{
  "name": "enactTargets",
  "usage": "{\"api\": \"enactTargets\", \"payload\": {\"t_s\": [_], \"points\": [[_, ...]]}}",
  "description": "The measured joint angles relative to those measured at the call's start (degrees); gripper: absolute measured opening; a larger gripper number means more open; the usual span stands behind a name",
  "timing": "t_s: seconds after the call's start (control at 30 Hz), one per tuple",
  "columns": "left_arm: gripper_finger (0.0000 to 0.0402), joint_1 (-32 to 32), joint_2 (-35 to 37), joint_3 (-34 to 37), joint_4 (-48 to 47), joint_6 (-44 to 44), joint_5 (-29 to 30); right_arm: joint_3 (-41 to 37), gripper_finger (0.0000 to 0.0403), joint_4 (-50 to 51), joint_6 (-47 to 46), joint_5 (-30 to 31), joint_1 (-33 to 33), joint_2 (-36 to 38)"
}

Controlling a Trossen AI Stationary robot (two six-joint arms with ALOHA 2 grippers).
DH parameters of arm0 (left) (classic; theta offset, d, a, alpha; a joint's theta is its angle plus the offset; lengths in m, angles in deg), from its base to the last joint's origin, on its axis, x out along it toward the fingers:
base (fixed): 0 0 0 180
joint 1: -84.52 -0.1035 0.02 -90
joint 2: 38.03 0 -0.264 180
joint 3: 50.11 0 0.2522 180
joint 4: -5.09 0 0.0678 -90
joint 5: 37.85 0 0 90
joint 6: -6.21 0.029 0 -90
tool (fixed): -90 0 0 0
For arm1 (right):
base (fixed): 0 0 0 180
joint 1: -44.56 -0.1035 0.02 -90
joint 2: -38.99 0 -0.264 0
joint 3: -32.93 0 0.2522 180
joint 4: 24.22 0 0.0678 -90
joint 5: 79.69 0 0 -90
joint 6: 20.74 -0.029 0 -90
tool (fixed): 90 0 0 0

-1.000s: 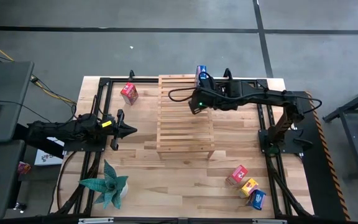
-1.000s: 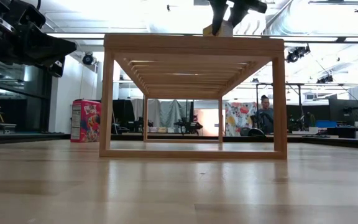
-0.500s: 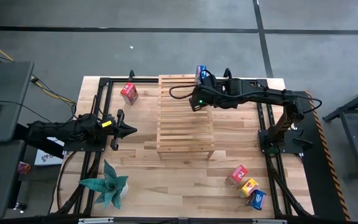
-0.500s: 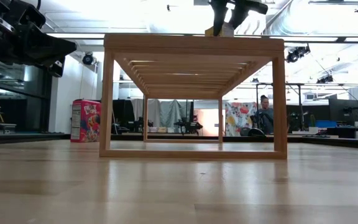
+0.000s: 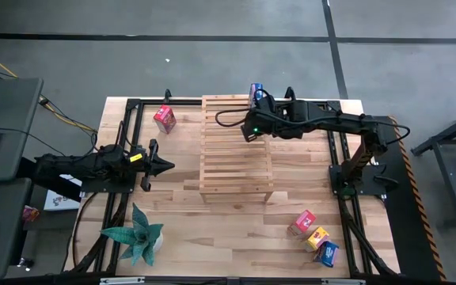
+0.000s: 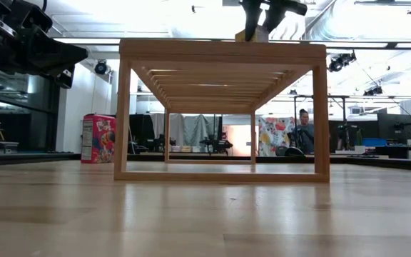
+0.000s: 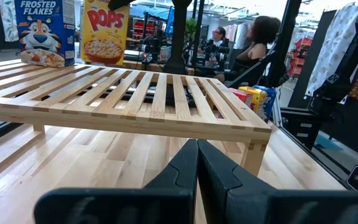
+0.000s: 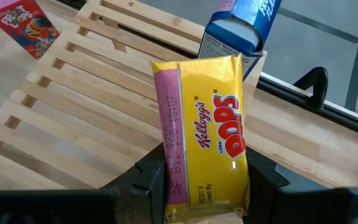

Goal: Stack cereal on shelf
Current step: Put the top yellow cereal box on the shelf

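My right gripper is over the far right part of the light-wood slatted shelf, shut on a yellow cereal box next to a blue cereal box that stands on its base on the shelf's far right corner. A red box stands on the table left of the shelf. Red, yellow and blue boxes lie on the table near its near right corner. My left gripper waits, shut, left of the shelf. My right gripper pinches the yellow box between its two fingers by the broad faces near its upper end, coming from above and pointing down. The box stands upright below the fingers, with its lower end at the shelf's top slats.
A teal plant stands near the table's near left corner. Black frame rails run along the table's sides. The shelf's slats left of the two boxes are bare. People sit in the room beyond the table.
My right gripper, with the yellow box, has moved a little toward the table's far edge, closer to the blue box on the shelf.
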Motion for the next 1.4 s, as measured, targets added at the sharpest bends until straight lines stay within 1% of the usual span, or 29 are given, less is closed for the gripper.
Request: {"api": "enactTargets", "payload": {"t_s": [0.17, 0.43, 0.53, 0.67, 0.93, 1.07, 1.2, 1.4], "points": [[0.0000, 0.0, 0.0, 0.0, 0.0, 0.0, 0.0, 0.0, 0.0140, 0.0, 0.6, 0.0, 0.0, 0.0], [0.0000, 0.0, 0.0, 0.0, 0.0, 0.0, 0.0, 0.0, 0.0211, 0.0, -0.2, 0.1, 0.0, 0.0], [0.0000, 0.0, 0.0, 0.0, 0.0, 0.0, 0.0, 0.0, 0.0226, 0.0, -0.4, 0.1, 0.0, 0.0], [0.0000, 0.0, 0.0, 0.0, 0.0, 0.0, 0.0, 0.0, 0.0229, 0.0, -0.1, 0.1, 0.0, 0.0], [0.0000, 0.0, 0.0, 0.0, 0.0, 0.0, 0.0, 0.0, 0.0229, -0.9, 4.3, 0.1, 0.0, 0.0], [0.0000, 0.0, 0.0, 0.0, 0.0, 0.0, 0.0, 0.1, 0.0229, -3.3, 7.1, 0.1, 0.0, 0.2], [0.0000, 0.0, 0.0, 0.0, 0.0, 0.0, 0.0, 2.5, 0.0229, -4.5, 9.4, 0.1, 0.0, 0.3], [0.0000, 0.0, 0.0, 0.0, 0.0, 0.0, 0.0, 7.9, 0.0229, -3.6, 14.4, 0.6, -0.8, 0.3]]}}
